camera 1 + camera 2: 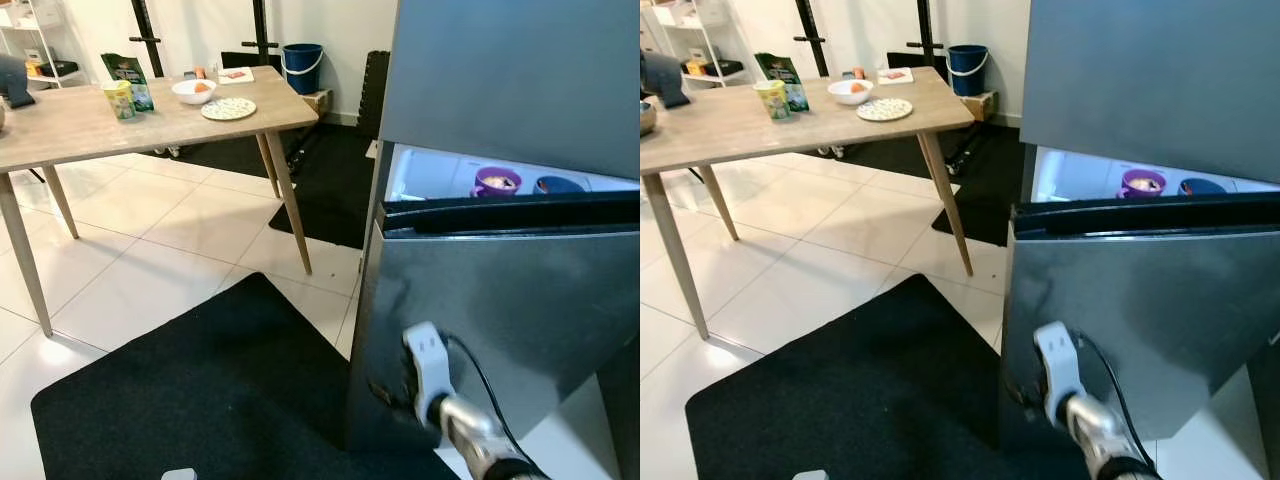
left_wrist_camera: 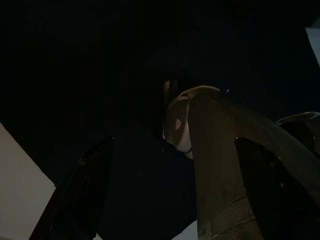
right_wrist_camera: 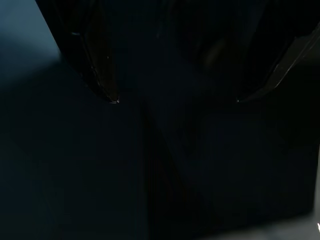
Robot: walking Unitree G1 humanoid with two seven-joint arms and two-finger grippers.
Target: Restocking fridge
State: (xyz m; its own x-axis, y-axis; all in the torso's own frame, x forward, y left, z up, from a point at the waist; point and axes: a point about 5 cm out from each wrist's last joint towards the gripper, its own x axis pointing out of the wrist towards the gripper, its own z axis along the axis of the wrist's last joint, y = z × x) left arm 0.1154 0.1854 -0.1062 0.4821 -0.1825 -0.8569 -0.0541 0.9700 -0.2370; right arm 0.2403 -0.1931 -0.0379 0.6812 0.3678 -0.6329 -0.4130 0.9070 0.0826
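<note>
The grey steel fridge door stands partly open, a purple bowl on the lit shelf inside. The right gripper, fingers spread wide, sits at the door's lower edge. The opening step is in hand; next, swing the door wider, then fetch the green packet from the wooden tabletop.

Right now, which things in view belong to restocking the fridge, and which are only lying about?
For the job:
- fridge, its lower door ajar
- right gripper at that door
- purple bowl and blue bowl inside
- on the table: green packet, cup, white bowl, plate

Lying about:
- blue bucket
- black mat
- shelf
</note>
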